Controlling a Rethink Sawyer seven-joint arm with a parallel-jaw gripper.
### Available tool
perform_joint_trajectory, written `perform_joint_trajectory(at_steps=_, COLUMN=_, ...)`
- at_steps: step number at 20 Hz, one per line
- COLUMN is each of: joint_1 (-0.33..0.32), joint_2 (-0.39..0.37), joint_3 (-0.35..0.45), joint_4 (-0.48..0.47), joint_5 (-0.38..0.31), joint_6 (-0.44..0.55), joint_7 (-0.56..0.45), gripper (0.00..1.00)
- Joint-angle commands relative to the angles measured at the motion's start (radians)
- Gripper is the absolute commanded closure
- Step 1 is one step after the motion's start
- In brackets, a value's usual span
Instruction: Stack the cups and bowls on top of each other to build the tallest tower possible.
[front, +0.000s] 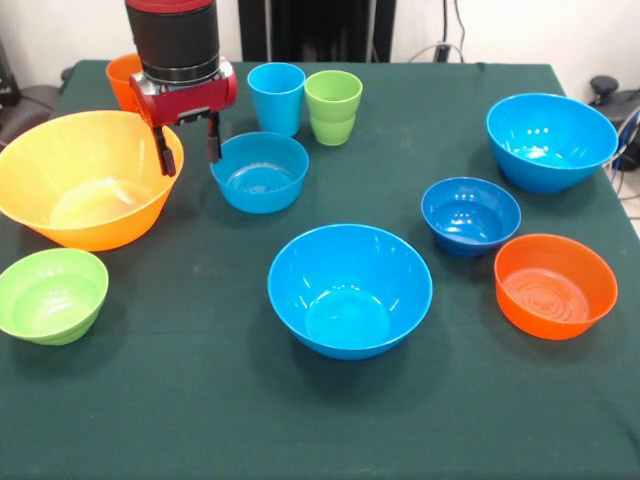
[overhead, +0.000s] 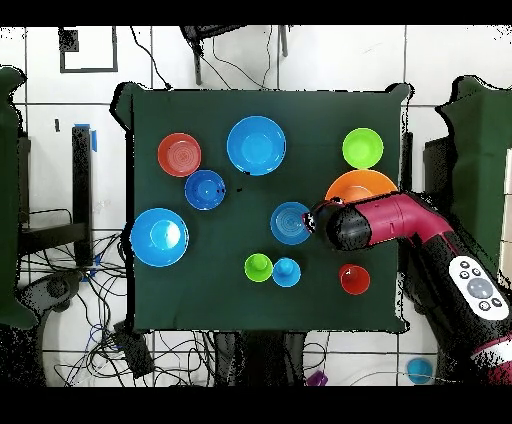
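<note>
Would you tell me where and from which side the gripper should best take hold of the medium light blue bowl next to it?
Grip the medium light blue bowl by its thin rim, coming straight down from above. It stands upright and open, so one finger could go inside the wall and one outside. The rim's side nearest the open gripper looks simplest, though the large yellow-orange bowl sits close there.

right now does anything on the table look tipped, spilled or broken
Nothing stands out. All seven bowls and three cups sit upright and apart on the green table, none stacked yet. The open gripper hangs between the big yellow-orange bowl and the medium light blue bowl, holding nothing.
</note>
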Motion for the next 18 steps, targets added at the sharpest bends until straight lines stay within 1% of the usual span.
perform_joint_trajectory(at_steps=1, joint_1=0.033, joint_2=0.02, joint_3=-0.041, joint_4=-0.016, joint_5=-0.028, joint_6=0.032, joint_7=-0.179, gripper=0.0)
perform_joint_trajectory(at_steps=9, joint_1=0.037, joint_2=0.02, joint_3=-0.042, joint_4=-0.022, joint_5=-0.047, joint_6=0.018, joint_7=-0.181, gripper=0.0)
perform_joint_trajectory(at_steps=13, joint_1=0.034, joint_2=0.014, joint_3=-0.055, joint_4=-0.04, joint_5=-0.076, joint_6=0.018, joint_7=-0.201, gripper=0.0)
perform_joint_trajectory(at_steps=15, joint_1=0.022, joint_2=0.022, joint_3=-0.062, joint_4=-0.053, joint_5=-0.095, joint_6=0.013, joint_7=-0.226, gripper=0.0)
perform_joint_trajectory(at_steps=16, joint_1=0.01, joint_2=0.025, joint_3=-0.058, joint_4=-0.06, joint_5=-0.104, joint_6=0.019, joint_7=-0.27, gripper=0.0)
perform_joint_trajectory(at_steps=18, joint_1=-0.017, joint_2=0.041, joint_3=-0.053, joint_4=-0.075, joint_5=-0.103, joint_6=0.015, joint_7=-0.307, gripper=0.0)
